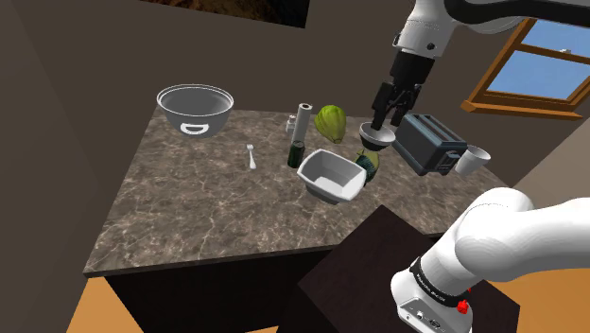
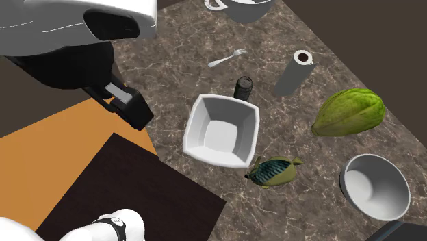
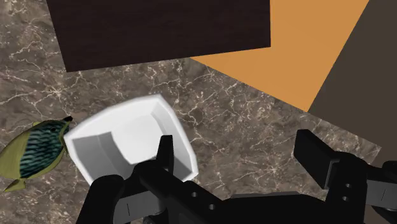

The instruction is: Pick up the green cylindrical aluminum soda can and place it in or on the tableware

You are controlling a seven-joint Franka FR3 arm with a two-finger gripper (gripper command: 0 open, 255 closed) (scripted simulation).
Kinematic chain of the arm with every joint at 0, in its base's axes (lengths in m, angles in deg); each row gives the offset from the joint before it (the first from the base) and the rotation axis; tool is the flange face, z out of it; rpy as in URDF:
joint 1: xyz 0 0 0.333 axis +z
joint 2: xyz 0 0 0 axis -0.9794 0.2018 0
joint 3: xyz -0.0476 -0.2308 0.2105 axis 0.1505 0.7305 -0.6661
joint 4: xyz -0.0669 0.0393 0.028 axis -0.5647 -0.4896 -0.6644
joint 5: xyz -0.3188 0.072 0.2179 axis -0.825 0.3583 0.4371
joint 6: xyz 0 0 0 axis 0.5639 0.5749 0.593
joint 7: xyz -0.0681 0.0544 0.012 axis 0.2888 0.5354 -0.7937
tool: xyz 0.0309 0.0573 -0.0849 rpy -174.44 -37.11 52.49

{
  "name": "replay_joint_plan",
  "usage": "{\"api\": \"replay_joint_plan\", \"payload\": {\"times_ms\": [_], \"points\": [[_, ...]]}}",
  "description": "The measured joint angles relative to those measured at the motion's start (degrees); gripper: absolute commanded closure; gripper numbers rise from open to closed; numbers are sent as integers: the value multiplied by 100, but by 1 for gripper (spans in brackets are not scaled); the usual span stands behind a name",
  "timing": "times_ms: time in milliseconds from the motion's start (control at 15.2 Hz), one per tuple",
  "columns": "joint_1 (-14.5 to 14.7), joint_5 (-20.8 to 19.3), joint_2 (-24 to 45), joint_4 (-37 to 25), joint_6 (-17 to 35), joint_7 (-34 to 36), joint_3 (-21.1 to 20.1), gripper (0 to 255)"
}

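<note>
Black gripper (image 3: 236, 145) fingers stand apart with nothing between them, over the marble worktop (image 3: 210, 127) near its edge beside the dark stand (image 3: 165, 28), just by the square white bowl (image 3: 95, 156). Dark green can (image 2: 243, 87) stands upright toward the worktop's middle, just beside that bowl's rim away from the stand.

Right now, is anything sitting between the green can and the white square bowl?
Nothing visible does. The dark green can stands right beside the rim of the square bowl. The grey roll and the fork lie on the can's other sides, off that path.
</note>
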Motion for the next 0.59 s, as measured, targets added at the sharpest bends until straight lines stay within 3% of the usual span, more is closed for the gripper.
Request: {"api": "replay_joint_plan", "payload": {"times_ms": [132,594], "points": [[-7,-16,47,26,76,-36,23,0],[-41,-107,1106,153,1322,-428,238,0]]}}
